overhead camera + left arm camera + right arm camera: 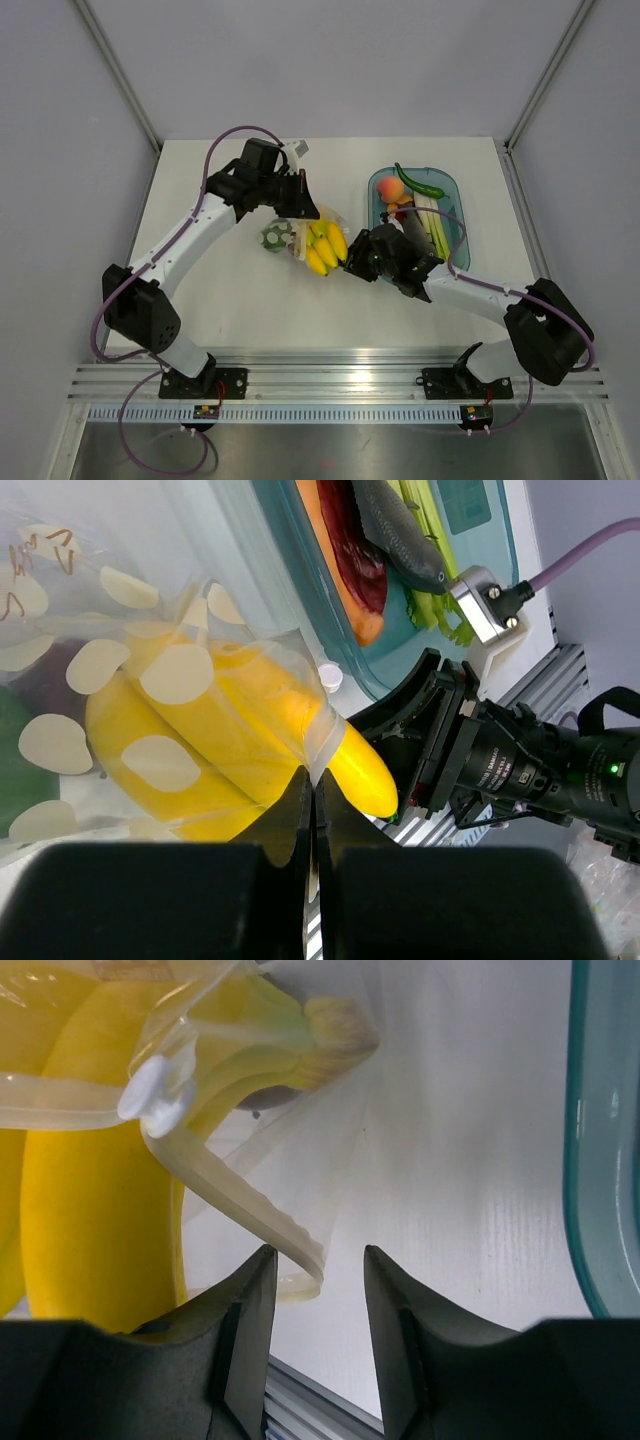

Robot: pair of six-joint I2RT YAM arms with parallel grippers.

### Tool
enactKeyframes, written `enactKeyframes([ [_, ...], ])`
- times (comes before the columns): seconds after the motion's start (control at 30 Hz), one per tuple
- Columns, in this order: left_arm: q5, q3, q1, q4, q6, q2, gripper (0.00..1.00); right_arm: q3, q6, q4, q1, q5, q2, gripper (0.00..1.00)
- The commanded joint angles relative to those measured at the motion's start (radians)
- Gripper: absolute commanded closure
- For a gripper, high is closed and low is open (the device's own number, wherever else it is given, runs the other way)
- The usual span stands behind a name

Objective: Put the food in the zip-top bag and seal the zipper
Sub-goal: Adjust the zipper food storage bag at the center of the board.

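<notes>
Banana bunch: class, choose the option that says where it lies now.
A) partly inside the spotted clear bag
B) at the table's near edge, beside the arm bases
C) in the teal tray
A: the banana bunch shows through the spotted film of the zip-top bag, with one tip poking out past the bag's edge.

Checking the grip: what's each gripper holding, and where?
The left gripper pinches the zip-top bag by its mouth edge; right gripper is open, holding nothing, the zipper end between its jaws.

Yellow banana bunch (pixel 326 247) partly inside clear dotted zip-top bag (pixel 95 665); zipper (pixel 235 1205) unsealed, curling loose.
</notes>
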Motion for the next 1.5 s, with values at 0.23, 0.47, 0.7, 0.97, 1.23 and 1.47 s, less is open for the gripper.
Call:
enactKeyframes([
  [0.23, 0.049, -0.020, 0.039, 0.097, -0.110, -0.095, 1.00, -0.117, 0.049, 0.120, 0.010, 0.147, -0.120, 0.53],
  [0.47, 0.061, -0.034, 0.042, 0.103, -0.118, -0.105, 1.00, -0.056, 0.047, 0.027, 0.010, 0.203, -0.123, 0.99],
  [0.7, 0.038, -0.012, 0.086, 0.058, -0.087, -0.131, 1.00, 0.287, -0.157, -0.249, 0.010, 0.269, -0.227, 1.00],
  [0.97, 0.028, -0.050, 0.109, 0.072, -0.083, -0.126, 1.00, 0.325, -0.205, -0.338, 0.006, 0.216, -0.097, 1.00],
  [1.23, 0.061, -0.019, 0.102, -0.006, -0.029, -0.086, 1.00, 0.444, -0.238, -0.410, -0.002, 0.167, 0.002, 1.00],
  [1.47, 0.048, 0.017, 0.102, -0.014, -0.023, -0.172, 1.00, 0.541, -0.280, -0.386, -0.002, 0.104, -0.080, 1.00],
])
